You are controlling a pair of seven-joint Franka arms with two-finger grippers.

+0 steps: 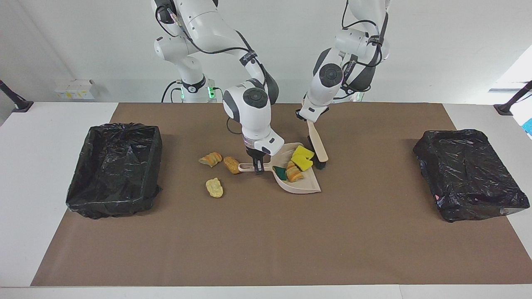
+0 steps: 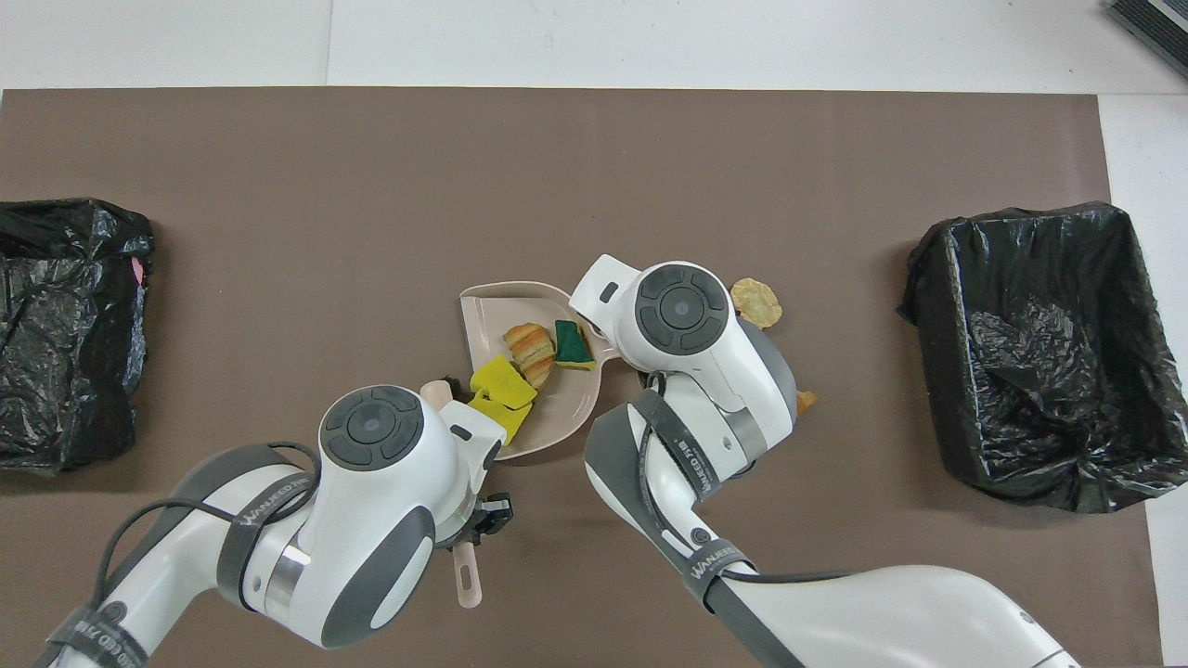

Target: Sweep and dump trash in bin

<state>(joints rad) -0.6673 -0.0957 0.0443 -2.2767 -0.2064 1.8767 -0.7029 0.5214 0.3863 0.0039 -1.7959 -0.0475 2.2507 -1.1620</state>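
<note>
My right pincer (image 1: 257,166) is clamped on the beige dustpan's (image 1: 305,185) handle. My left pincer (image 1: 306,117) grips the brush (image 1: 318,145), its bristles down beside the pan's open edge. Four trash scraps (image 1: 298,165) lie in the pan; three bread-like lumps (image 1: 214,187) rest on the table (image 1: 257,236) toward the right arm's bin (image 1: 114,168).

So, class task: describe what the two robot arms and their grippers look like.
Both arms are glossy white with rounded shells, dark grey joint bands and round grey joint caps. Black cables loop along them, and grey straps carry white lettering. The left gripper and right gripper have small black fingers.
</note>
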